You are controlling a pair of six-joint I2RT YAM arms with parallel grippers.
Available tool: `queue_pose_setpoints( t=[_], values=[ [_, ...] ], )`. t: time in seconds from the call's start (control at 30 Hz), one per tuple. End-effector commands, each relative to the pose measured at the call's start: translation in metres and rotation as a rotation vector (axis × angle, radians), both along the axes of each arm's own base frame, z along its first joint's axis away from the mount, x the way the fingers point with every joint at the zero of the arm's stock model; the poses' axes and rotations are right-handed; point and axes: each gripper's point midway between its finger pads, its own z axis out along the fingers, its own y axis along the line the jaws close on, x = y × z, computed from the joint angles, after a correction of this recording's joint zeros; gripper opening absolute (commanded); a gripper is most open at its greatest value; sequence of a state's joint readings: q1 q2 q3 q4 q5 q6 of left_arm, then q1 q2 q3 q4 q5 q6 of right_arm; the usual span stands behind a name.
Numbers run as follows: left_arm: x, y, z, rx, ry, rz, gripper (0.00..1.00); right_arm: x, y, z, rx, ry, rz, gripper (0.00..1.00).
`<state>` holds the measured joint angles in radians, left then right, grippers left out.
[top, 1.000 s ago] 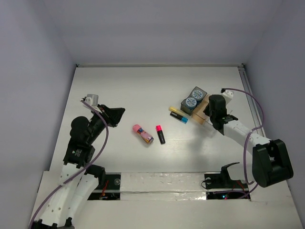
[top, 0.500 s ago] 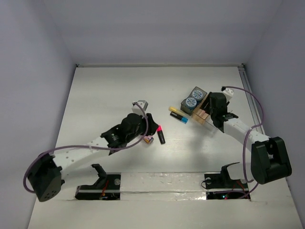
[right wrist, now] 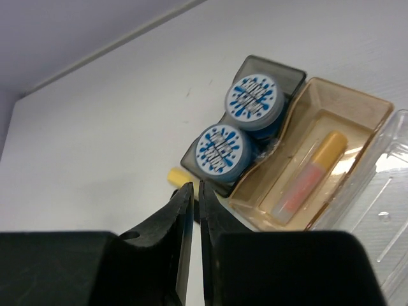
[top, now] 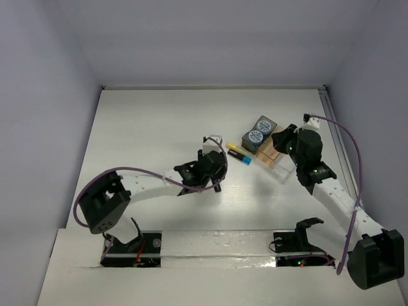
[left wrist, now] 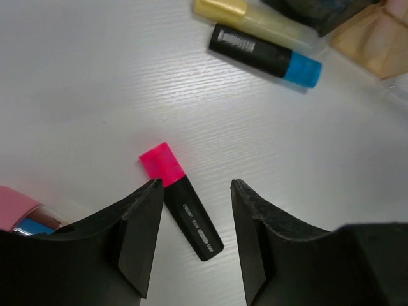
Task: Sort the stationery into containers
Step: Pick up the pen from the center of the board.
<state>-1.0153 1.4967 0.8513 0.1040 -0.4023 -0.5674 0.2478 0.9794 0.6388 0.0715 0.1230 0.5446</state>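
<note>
Pink-capped black highlighter marker (left wrist: 183, 203): lies flat on the white table (left wrist: 95, 76), cap end away from the wrist camera, barrel skewed to the jaw line.

Left gripper (left wrist: 193, 210): above the marker, jaws apart and straddling the barrel. One finger sits just beside the cap joint; no grip yet.

Step in hand, as judged: pick up this marker.
- Turn the wrist until the pads cross the black barrel squarely.
- Lower, then close mid-barrel.
- Stay off the pink-capped clear tube (left wrist: 19, 213) nearby.

Likely target: tan rectangular tray (right wrist: 354, 102), which already holds a pale orange marker (right wrist: 312, 172).

Right gripper (right wrist: 192, 197): jaws nearly together, empty.
</note>
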Motion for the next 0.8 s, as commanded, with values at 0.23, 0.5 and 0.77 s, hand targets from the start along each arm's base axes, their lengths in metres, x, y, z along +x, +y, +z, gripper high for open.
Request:
queue_pose_setpoints(
  t=[0.23, 0.5, 0.77],
  values=[
    [0.003, 0.017, -0.032, 0.130, 0.023, 0.119, 0.45, -0.036, 0.067, -0.013, -0.027, 0.080, 0.397, 0.43],
    [0.002, 0.001, -0.049, 0.128, 0.068, 0.081, 0.45, -0.043, 0.098, -0.032, -0.104, 0.142, 0.515, 0.53],
    [0.006, -0.007, -0.065, 0.163, 0.085, 0.068, 0.42, -0.046, 0.121, -0.044, -0.165, 0.167, 0.568, 0.54]
  ],
)
